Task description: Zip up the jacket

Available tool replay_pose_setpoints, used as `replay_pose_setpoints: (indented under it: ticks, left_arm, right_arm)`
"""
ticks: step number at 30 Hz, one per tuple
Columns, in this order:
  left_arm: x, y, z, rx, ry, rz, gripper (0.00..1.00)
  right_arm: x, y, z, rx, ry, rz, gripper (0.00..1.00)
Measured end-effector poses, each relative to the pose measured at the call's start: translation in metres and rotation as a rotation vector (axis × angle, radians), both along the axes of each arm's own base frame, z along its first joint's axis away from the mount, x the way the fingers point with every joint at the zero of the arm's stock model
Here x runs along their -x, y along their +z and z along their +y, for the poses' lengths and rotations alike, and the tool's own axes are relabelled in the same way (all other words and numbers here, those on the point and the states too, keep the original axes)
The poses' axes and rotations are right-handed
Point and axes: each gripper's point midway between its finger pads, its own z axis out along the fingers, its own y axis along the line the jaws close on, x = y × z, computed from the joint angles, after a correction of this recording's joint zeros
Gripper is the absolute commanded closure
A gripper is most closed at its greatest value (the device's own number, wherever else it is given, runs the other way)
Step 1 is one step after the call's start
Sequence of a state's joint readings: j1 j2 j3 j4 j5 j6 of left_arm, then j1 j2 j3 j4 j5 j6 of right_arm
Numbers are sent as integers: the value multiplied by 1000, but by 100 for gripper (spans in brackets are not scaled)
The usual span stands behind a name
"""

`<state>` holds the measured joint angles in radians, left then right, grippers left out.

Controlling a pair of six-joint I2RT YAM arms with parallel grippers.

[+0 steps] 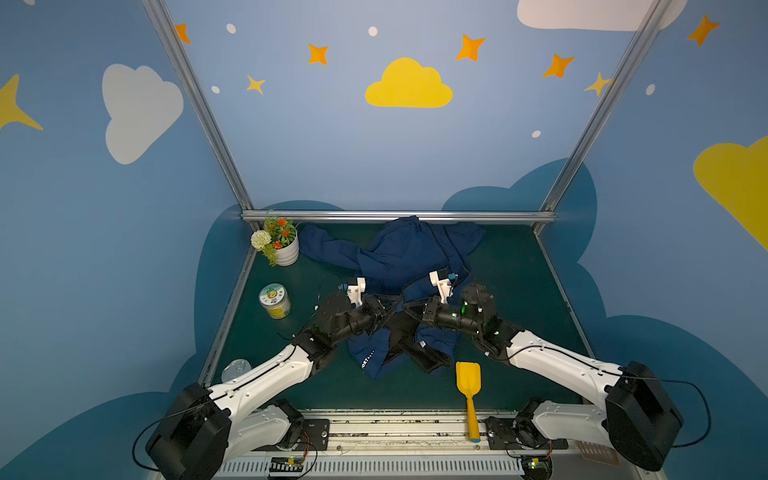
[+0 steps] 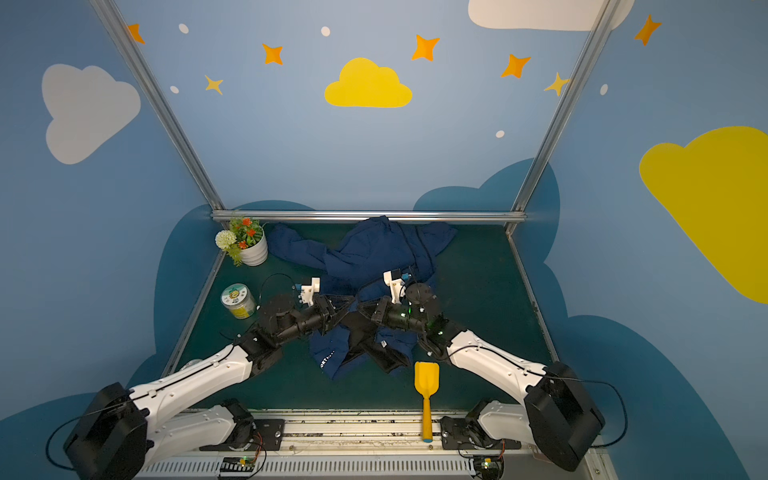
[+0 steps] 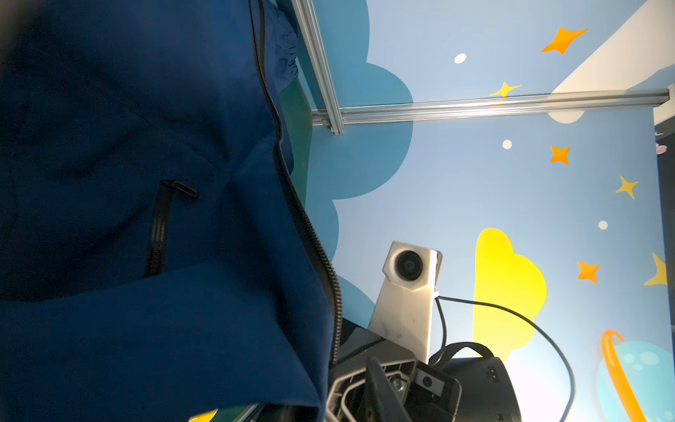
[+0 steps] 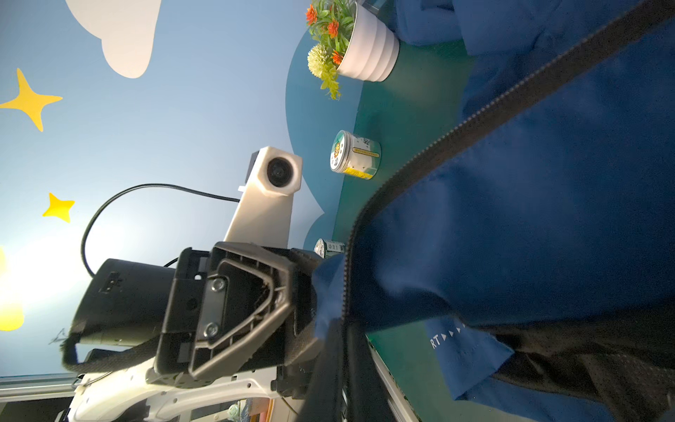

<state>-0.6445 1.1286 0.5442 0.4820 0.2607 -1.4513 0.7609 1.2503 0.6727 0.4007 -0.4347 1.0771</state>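
surface: dark green mat point(image 1: 519, 291), flat, with an aluminium rail point(image 1: 399, 216) along the far side.
room: blue walls point(image 1: 332, 145) painted with clouds, stars and dots.
clutter: flower pot point(image 1: 286, 251) in the far left corner. Jar point(image 1: 274, 301) upright on the left side. Yellow scoop point(image 1: 468, 386) at the near edge, handle toward the robot.
jacket location: jacket point(image 1: 409, 253) mid-mat, crumpled. Far end lies against the rail, near end just beside the scoop. Seen in both top views.
jacket axis: long axis runs far to near. White lettering point(image 1: 368, 359) is at the near end, with black lining showing beside it. One sleeve point(image 1: 328, 247) trails toward the flower pot.
jacket lift: front part is pulled up to the two grippers at mid-mat.
right gripper: right gripper point(image 1: 411, 308) has fingers pressed together, pinching the zipper edge point(image 3: 317, 239). In the left wrist view the teeth run down into it.
left gripper: left gripper point(image 1: 390, 307) sits tip to tip with the right, and blue fabric lies against its tips. Cloth covers the fingers, so how far they are spread cannot be told.
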Motion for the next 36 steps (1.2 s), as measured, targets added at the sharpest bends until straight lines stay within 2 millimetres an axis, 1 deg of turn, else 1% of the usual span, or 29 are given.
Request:
replay_pose_setpoints:
  ticks: [3, 5, 6, 8, 12, 15, 18, 20, 23, 25, 27, 28, 30, 31, 32, 34, 36]
  left_arm:
    - [0, -2, 1, 1, 5, 3, 75]
    - [0, -4, 1, 0, 8, 5, 75]
    - [0, -4, 1, 0, 7, 5, 73]
    - [0, -3, 1, 3, 7, 1, 71]
    - [-1, -3, 2, 7, 11, 4, 75]
    - [-1, -4, 2, 6, 13, 6, 75]
    - [-1, -4, 2, 6, 14, 6, 77]
    - [0, -5, 2, 7, 16, 6, 81]
    - [0, -10, 4, 4, 21, 16, 91]
    - [0, -10, 4, 5, 24, 13, 97]
    - [0, -10, 5, 4, 27, 10, 97]
    - [1, -9, 6, 4, 27, 10, 97]
    - [1, -10, 8, -6, 38, 12, 97]
    - [1, -11, 10, -13, 46, 12, 97]
    - [1, -12, 12, -25, 53, 11, 97]
    - [2, -13, 19, -57, 71, 3, 97]
    - [4, -13, 26, -106, 89, -11, 97]
  right_arm:
    - [0, 0, 0, 0, 0, 0, 100]
    - [0, 0, 0, 1, 0, 1, 100]
    - [0, 0, 0, 1, 0, 1, 100]
    - [0, -1, 1, 2, 1, 1, 100]
    - [-2, 2, 4, 0, 9, -2, 100]
    - [-2, 4, 6, -1, 17, -7, 100]
    - [-2, 3, 6, 3, 23, -7, 100]
    - [-2, 1, 7, 7, 28, -5, 100]
    - [-2, 2, 10, 10, 42, 0, 100]
    - [-2, 1, 11, 19, 48, 6, 100]
    - [-2, 1, 11, 24, 50, 9, 79]
    - [-1, 1, 11, 28, 53, 9, 72]
    - [-1, 1, 10, 37, 52, 12, 54]
    - [-1, 1, 9, 44, 47, 12, 48]
    - [0, 0, 5, 56, 37, 21, 44]
    - [2, -2, -4, 92, 5, 41, 42]
    - [3, -8, -21, 153, -62, 84, 41]
